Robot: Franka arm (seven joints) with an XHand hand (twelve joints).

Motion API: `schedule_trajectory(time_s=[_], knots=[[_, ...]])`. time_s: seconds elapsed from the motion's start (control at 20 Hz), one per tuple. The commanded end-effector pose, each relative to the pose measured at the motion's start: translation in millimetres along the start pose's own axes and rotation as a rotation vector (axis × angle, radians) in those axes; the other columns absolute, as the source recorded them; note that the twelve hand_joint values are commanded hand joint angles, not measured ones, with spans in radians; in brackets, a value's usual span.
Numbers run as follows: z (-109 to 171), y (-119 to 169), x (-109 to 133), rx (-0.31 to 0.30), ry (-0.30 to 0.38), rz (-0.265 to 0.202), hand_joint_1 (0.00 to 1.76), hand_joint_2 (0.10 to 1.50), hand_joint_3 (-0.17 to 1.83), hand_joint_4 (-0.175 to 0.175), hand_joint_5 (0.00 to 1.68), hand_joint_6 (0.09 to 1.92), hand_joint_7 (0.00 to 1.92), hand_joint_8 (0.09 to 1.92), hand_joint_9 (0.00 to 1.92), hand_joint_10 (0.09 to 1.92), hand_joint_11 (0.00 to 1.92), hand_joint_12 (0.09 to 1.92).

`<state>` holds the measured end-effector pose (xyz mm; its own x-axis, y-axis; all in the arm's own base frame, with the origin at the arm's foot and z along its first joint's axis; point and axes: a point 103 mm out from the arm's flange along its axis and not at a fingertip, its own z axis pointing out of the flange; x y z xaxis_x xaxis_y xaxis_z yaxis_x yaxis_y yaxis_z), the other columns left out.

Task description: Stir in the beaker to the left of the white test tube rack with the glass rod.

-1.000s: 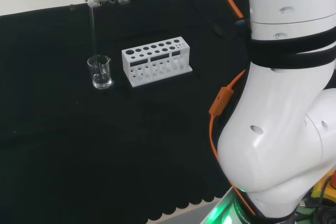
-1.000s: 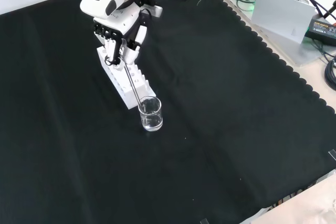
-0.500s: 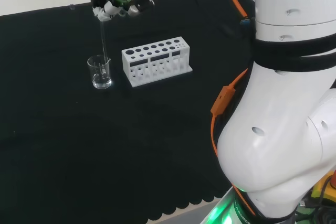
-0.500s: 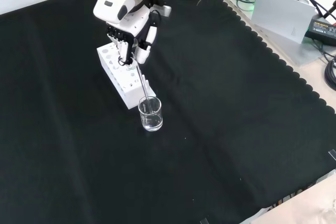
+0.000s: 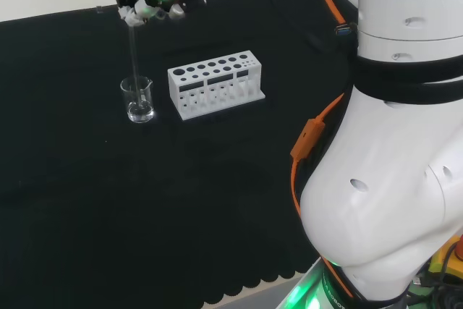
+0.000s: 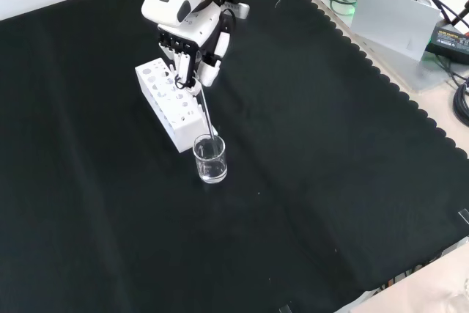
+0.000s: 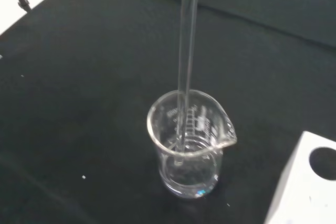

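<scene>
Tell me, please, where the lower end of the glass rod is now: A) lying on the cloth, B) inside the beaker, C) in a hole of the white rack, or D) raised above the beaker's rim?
B: the glass rod, held by the hand, reaches down past the rim into the beaker.

The white test tube rack (image 7: 307,182) is cut off at the wrist view's edge.

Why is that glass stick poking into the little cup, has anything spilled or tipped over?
Nothing stands out. The beaker stands upright beside the white test tube rack, and the cloth around it shows no spill. The hand holds the glass rod in its fingers, with the rod's lower end inside the beaker, as stirring needs.
</scene>
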<state>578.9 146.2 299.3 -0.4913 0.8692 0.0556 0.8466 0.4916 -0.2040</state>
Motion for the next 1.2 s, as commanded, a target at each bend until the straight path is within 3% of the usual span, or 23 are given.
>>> schedule_trajectory(time_s=[0.05, 0.1, 0.25, 0.5, 0.8, 1.2], knots=[[-0.2, 16.2, 11.8, -0.018, 0.014, -0.036, 1.18, 1.15, -0.17, -0.175, 1.09, 0.89, 1.56, 0.73, 1.75, 0.57, 1.69, 0.92], [0.0, 14.4, 9.3, -0.038, 0.018, -0.041, 1.18, 1.15, -0.17, -0.175, 1.09, 0.89, 1.56, 0.73, 1.75, 0.57, 1.69, 0.92], [-0.5, 21.0, 2.9, -0.014, 0.015, -0.040, 1.18, 1.15, -0.17, -0.175, 1.09, 0.89, 1.56, 0.73, 1.75, 0.57, 1.69, 0.92], [-1.7, 29.1, -26.3, -0.007, 0.014, -0.009, 1.18, 1.15, -0.17, -0.175, 1.09, 0.89, 1.56, 0.73, 1.75, 0.57, 1.69, 0.92], [2.8, 10.9, -47.8, 0.006, 0.009, 0.028, 1.18, 1.15, -0.17, -0.175, 1.09, 0.89, 1.56, 0.73, 1.75, 0.57, 1.70, 0.92], [10.9, -18.3, -43.9, -0.010, 0.031, 0.036, 1.18, 1.15, -0.17, -0.175, 1.09, 0.89, 1.56, 0.73, 1.75, 0.56, 1.70, 0.92]])
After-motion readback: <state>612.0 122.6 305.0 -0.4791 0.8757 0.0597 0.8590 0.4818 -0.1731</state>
